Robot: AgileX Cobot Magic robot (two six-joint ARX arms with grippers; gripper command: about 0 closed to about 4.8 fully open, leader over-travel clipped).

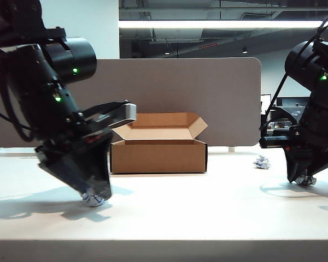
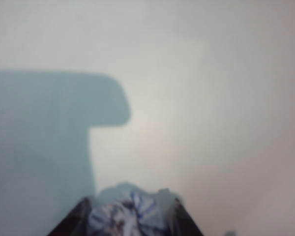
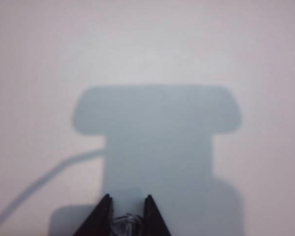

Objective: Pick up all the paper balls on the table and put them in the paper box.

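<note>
Left gripper (image 1: pixel 93 195) down low at the front-left of the white table (image 1: pixel 208 207), tips right at the surface, a paper ball (image 1: pixel 92 199) sitting between them. Same thing up close in the left wrist view: crumpled white wad with blue ink (image 2: pixel 128 216) sitting between the two dark fingers (image 2: pixel 71 223), jaws spread fairly wide around it and still opening, so not gripped. Hard to say if lifted at all; looks on the table.

Right gripper (image 1: pixel 300 179) over on the far right, also down at the tabletop, with a second paper ball (image 1: pixel 305 179) at its tips. Right wrist view: jaws narrow, a small pale crumple (image 3: pixel 127 223) pinched between the fingers (image 3: pixel 101 216). Blurry, but clearly clamped on it.

Third paper ball (image 1: pixel 261 161) lying loose on the table, between the right arm and the box, touched by nothing.

Brown cardboard paper box (image 1: pixel 158 155) at centre back, flaps open, in front of a grey-brown divider panel (image 1: pixel 208 93). Well apart from both grippers. Inside not visible from here.
</note>
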